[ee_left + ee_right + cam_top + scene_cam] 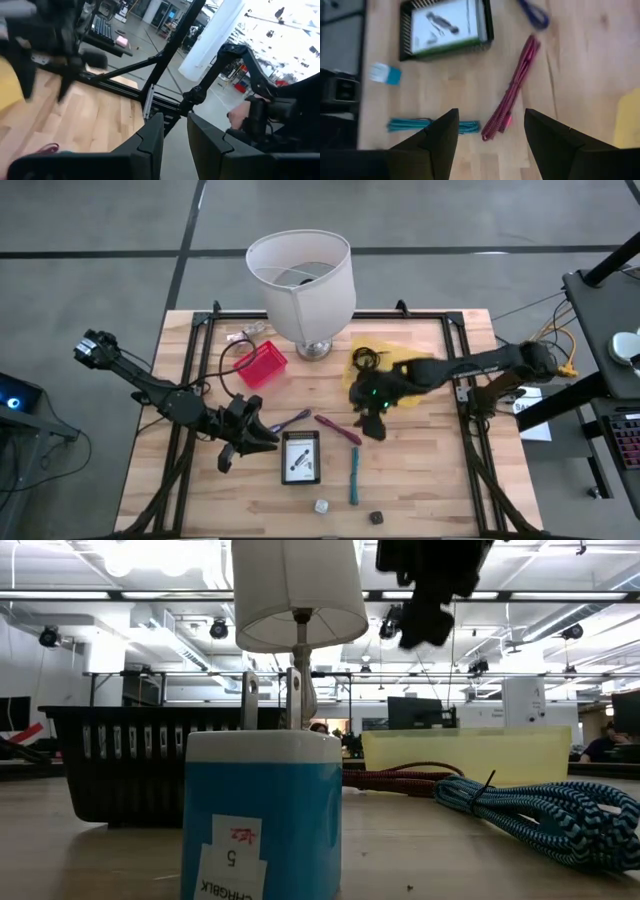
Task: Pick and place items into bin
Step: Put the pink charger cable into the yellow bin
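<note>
- Right pincer (491,116) hangs released over the middle of the tabletop (430,480), jaws wide with nothing between them, the pink cord (512,92) lying right beneath.
- Left pincer (258,438) sits high near the front-left; its jaws stand slightly parted and look empty in its own wrist view.
- Done, by my read: one white printed card (445,25) lies in the black bin (487,22). That's all it shows.
- Left to do: pink cord, purple strip, teal cord (354,475), white cube (322,506) and dark cube (377,518) all lie loose between mid-table and the front edge.
- The black coiled cable (365,360) rests on a yellow sheet (400,358) further back.
- Early days, I'd say; the pink cord looks the likeliest next pick.
</note>
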{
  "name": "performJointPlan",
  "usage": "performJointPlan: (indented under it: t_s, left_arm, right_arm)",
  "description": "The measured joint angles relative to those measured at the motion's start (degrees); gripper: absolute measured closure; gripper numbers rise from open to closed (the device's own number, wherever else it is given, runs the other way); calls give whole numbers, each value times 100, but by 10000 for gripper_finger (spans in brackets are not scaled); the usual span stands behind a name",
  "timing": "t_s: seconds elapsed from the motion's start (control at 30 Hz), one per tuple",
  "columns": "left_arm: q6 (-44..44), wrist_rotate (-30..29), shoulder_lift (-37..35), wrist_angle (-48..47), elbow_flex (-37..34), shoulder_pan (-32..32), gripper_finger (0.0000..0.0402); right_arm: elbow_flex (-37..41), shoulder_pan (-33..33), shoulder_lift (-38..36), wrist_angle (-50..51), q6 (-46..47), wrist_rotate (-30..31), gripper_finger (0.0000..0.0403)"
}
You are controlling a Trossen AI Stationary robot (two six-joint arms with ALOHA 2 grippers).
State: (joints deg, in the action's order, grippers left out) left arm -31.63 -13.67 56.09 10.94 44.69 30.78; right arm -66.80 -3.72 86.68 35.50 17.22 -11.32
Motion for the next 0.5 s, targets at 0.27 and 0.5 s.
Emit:
performJointPlan:
  t_s: [0.27,0.5]
  left_arm:
    - [402,0,1,2,0,-4,330]
    - [401,2,1,2,0,-4,330]
  right_arm:
    - [69,-439,1104,-53,780,276,193]
    - [69,-494,1766,-237,981,248,193]
